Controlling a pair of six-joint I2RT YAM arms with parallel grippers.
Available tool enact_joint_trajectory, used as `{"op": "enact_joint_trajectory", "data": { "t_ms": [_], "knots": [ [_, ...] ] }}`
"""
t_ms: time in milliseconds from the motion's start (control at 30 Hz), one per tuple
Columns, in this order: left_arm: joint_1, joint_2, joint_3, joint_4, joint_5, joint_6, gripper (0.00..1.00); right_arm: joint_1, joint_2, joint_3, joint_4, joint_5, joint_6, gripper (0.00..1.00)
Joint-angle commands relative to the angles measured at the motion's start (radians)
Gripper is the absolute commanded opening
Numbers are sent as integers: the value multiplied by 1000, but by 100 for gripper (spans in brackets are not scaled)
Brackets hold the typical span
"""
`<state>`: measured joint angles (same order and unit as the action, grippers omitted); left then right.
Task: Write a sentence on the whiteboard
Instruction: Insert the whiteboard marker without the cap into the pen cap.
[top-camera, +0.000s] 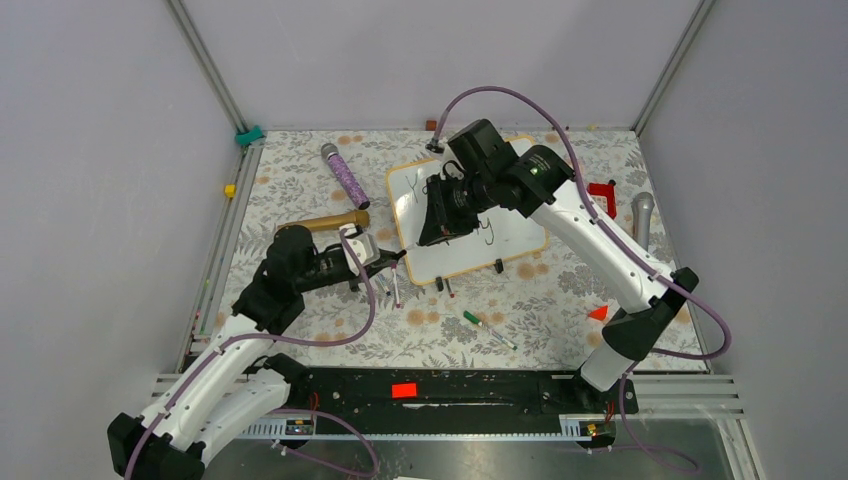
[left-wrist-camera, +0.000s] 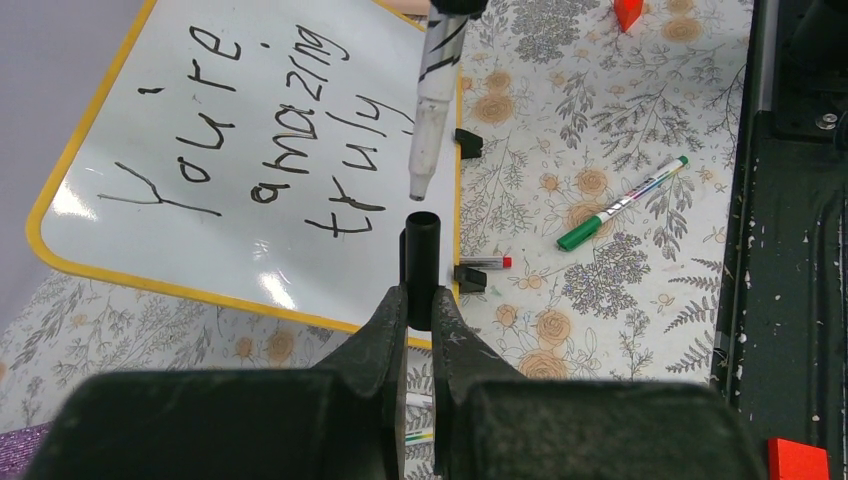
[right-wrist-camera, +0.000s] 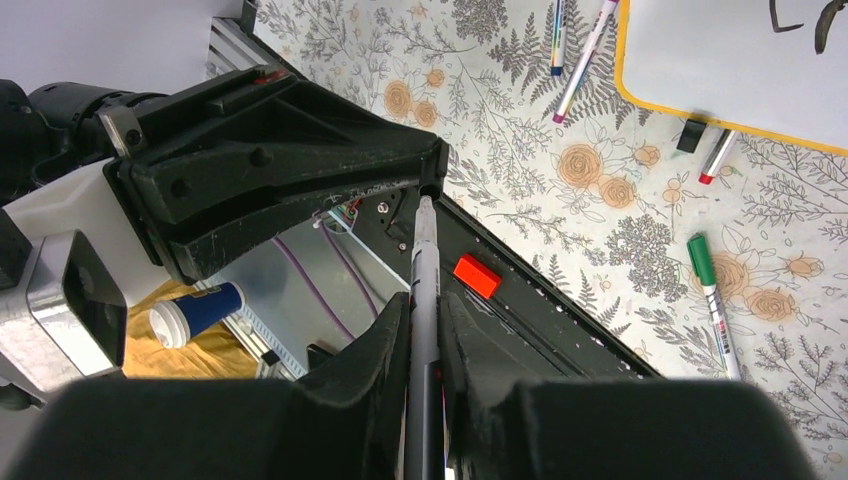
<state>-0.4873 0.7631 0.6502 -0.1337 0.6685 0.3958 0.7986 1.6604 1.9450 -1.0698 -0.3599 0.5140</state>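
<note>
The sentence (left-wrist-camera: 260, 140) is reading "You're amazing truly" in three dark handwritten lines. It is filling most of the whiteboard (left-wrist-camera: 170, 255), which is lying flat and askew on the floral surface (left-wrist-camera: 600, 120), toward the far middle and partly beneath the right arm's wrist in the top view. Judging from that, the writing itself is looking finished. What seems to be remaining is capping the marker and setting it aside.

The right gripper (right-wrist-camera: 425, 305) is gripping the marker (left-wrist-camera: 432, 120) by its barrel, jaws closed tight on it, and is pointing the tip down and toward the left gripper. The left gripper (left-wrist-camera: 420, 300) is waiting over the board's left edge, jaws clamped on a black cap (left-wrist-camera: 421, 255).

The cap is hollow and held above the surface. Its open mouth is facing the marker tip, nearly in line with it. The left wrist view is showing a small gap between them, so nothing is sitting in the cap yet.

Loose pens are lying around the board, among them a green-capped marker (left-wrist-camera: 622, 203) well apart and a red-ended pen (left-wrist-camera: 487, 262) just beside the frame. Off the surface, a blue-and-white cup (right-wrist-camera: 190, 312) is lying beside the rig, and its contents are not showing.
</note>
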Motion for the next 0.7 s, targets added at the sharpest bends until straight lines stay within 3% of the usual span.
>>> {"op": "enact_joint_trajectory", "data": {
  "t_ms": [0,667],
  "knots": [
    [-5,-17,36,25,49,19,0,11,9,3,22,-8,4,0],
    [-4,-7,40,24,37,21,0,12,-6,-68,49,-18,11,0]
  ]
}}
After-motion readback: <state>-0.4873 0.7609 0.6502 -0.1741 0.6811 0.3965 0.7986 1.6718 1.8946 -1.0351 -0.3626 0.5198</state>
